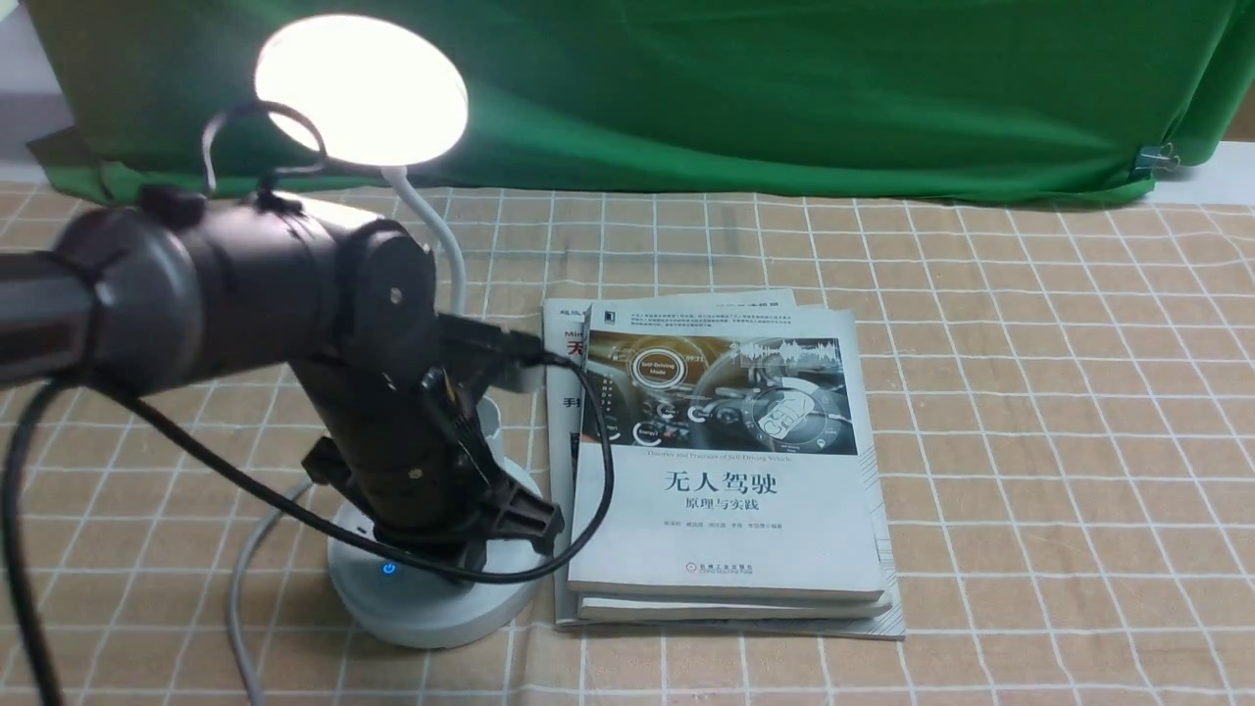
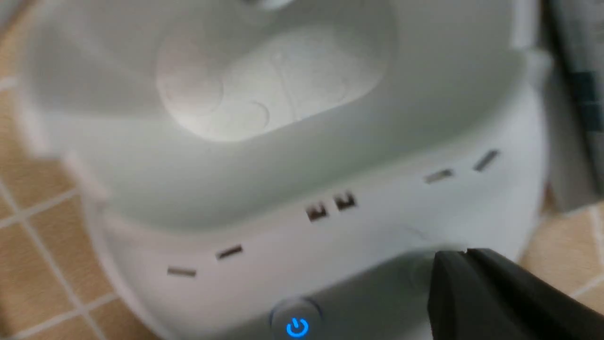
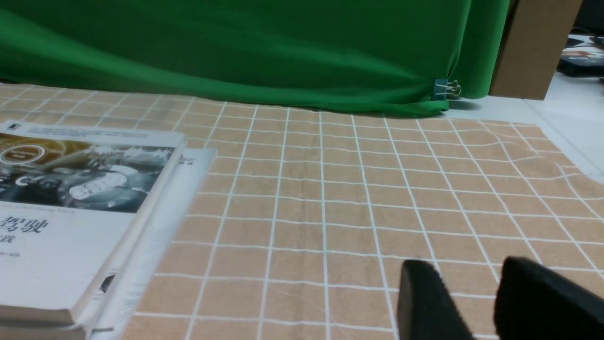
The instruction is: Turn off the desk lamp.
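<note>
The desk lamp stands towards the left edge of the tabletop, closer to my near edge than to the far one. Its round head glows brightly, held up on a thin white neck. A blue power symbol is lit on the near side of the round base.

My left arm reaches in from the left edge and bends down over that base. In the left wrist view my left fingers are clenched tip to tip with nothing between them. Their points sit at the sloped front of the base, just beside the lit power symbol and not on it. I cannot tell whether they are touching the plastic or just above it. Beyond them are the narrow socket slots and the small cup holder, all blurred. A black cable loops from my wrist past the base, and the lamp's white cord trails towards the near edge.

Just beside the base, near the middle of the tabletop, lies a stack of books, the top one with a grey cover and Chinese title. A green cloth hangs along the far edge, with a binder clip near the far right corner.

My right fingers are released and hold nothing. They hover over the bare checked cloth towards the right edge, well apart from the books and the lamp.
</note>
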You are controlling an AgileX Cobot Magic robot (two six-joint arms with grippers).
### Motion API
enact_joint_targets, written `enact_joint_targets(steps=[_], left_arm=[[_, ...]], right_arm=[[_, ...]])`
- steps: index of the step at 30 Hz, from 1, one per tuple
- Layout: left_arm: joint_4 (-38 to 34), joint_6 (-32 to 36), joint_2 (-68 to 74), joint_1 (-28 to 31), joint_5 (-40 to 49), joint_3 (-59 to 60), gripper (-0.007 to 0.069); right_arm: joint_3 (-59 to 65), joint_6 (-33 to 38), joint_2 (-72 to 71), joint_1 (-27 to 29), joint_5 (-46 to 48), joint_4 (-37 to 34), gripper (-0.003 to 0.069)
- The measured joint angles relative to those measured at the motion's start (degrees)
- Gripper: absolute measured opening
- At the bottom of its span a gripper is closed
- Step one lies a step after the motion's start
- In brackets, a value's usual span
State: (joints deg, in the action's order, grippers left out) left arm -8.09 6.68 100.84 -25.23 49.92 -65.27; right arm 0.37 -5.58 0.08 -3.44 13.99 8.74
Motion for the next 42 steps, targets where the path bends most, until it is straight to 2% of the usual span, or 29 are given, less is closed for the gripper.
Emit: enact_joint_targets(steps=[11,28,32,42], left_arm=[[0.57,-0.02,-0.69,-0.02,1.50,-0.07,-0.0004],[-1.91,-0.08,-19.47,-0.02,2.39,3.25,-0.0004],[-4.23,0.32,-31.05,-0.02,-3.50,9.54,-0.0004],[-4.52,0.45,-62.16,-0.02,-27.00,35.09,-0.0004]], right_arm=[[0.00,0.00,0.00,0.00,0.00,0.00,0.0242],[0.00,0.00,0.00,0.00,0.00,0.00,0.0242],[0.00,0.00,0.00,0.00,0.00,0.00,0.0242],[0.00,0.00,0.00,0.00,0.00,0.00,0.0242]])
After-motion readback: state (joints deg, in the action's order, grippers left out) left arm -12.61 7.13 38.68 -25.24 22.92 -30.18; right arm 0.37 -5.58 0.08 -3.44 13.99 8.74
